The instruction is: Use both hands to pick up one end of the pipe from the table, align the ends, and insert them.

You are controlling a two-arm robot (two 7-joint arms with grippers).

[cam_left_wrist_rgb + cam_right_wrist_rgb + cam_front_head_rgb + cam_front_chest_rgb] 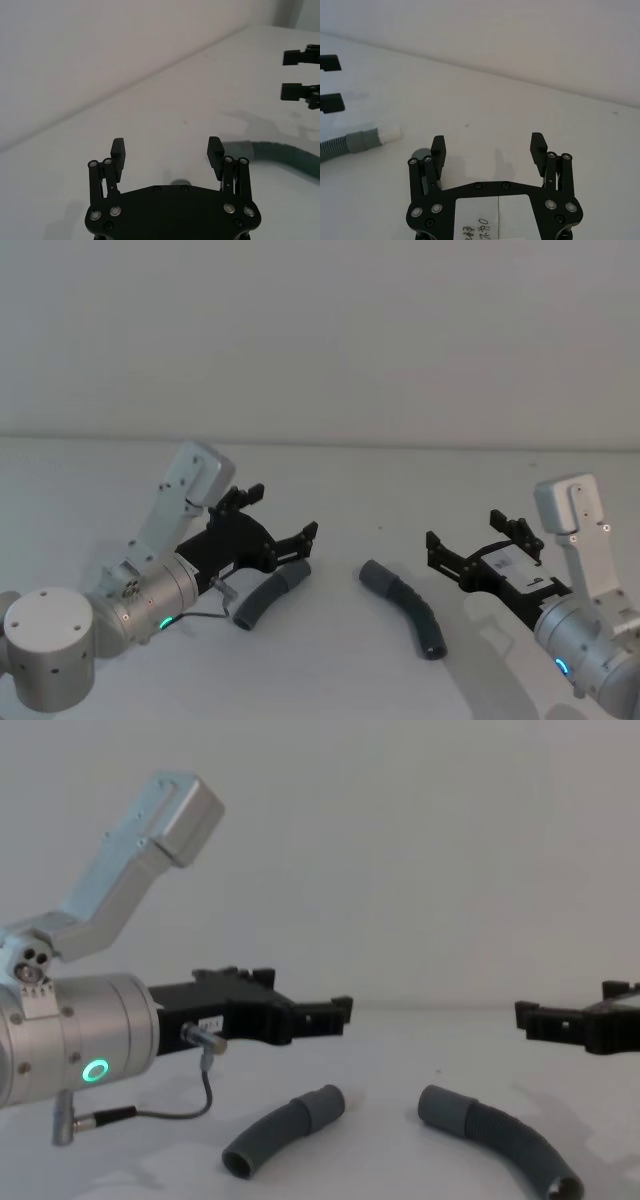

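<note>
Grey ribbed shorter hose piece [268,597] and longer hose piece [405,607], lying apart on matte white table [340,490].
Black two-fingered left gripper [283,510] and right gripper [463,528] are held spread, empty, above them; approach judged in hand, lowering onto cuffs [293,575] called for.

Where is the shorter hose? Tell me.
Head view: the shorter hose lies on the table on the robot's left, beside the open left gripper, apart from the longer hose to its right.
</note>
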